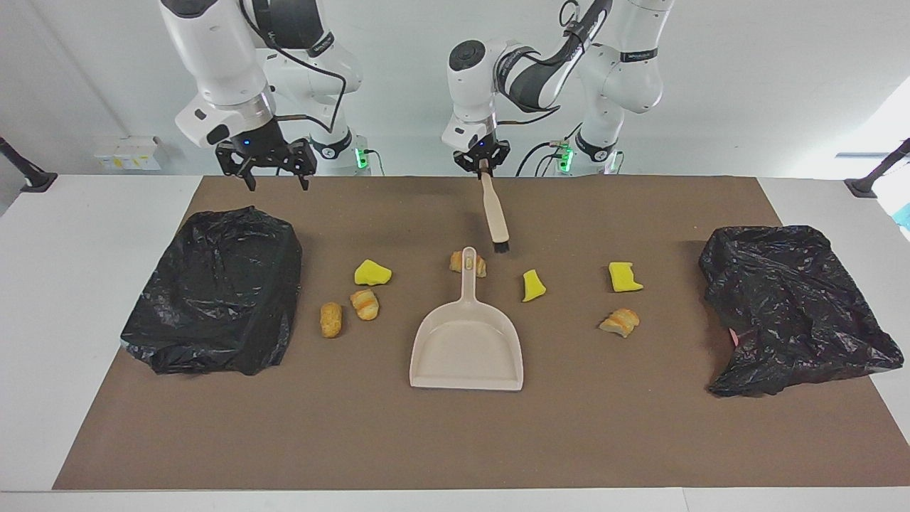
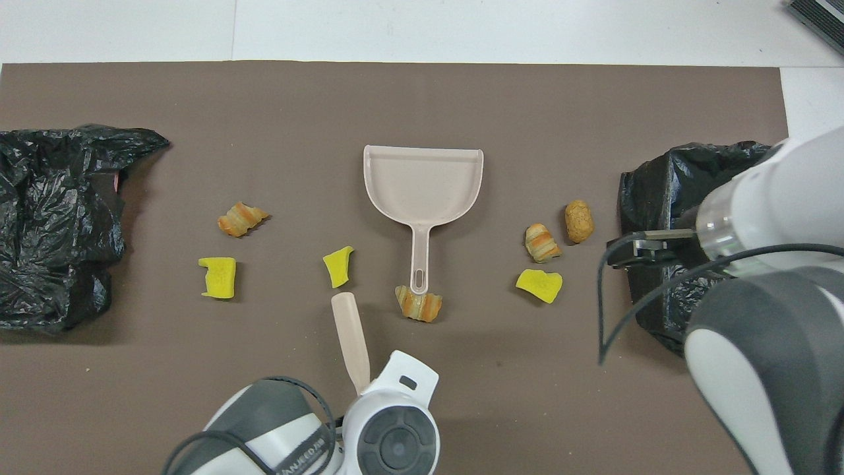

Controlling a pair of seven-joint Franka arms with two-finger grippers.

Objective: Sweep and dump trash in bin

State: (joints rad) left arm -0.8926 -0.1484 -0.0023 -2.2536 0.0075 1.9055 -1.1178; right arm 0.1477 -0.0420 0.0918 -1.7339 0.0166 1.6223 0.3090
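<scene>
On the brown mat [image 1: 455, 441], seven scraps of trash lay around the beige dustpan [image 1: 466, 352], none yet in its tray. From the right arm's end in the facing view: a brown nugget [image 1: 330, 319] and a striped pastry piece [image 1: 365, 304] at about nine o'clock of the pan, a yellow sponge chunk [image 1: 372, 272] at ten, a pastry piece [image 1: 458, 262] touching the handle tip at twelve, a yellow chunk [image 1: 532, 285] at one, then a yellow chunk [image 1: 623, 276] and a pastry piece [image 1: 620, 322] at about three. The scraps looked light; the spongy ones soft and likely to skid or tumble under bristles, so short strokes toward the pan mouth seemed wise. The rigid dustpan was probably best taken by its slim handle. One black bin bag [image 1: 217, 288] lay at the right arm's end, another [image 1: 789, 306] at the left arm's.

The right gripper [image 1: 269, 165] hung released over the mat edge beside the first bag. The left gripper [image 1: 483, 162] was clenched on the brush [image 1: 495, 217], bristles low near the handle-tip pastry.
</scene>
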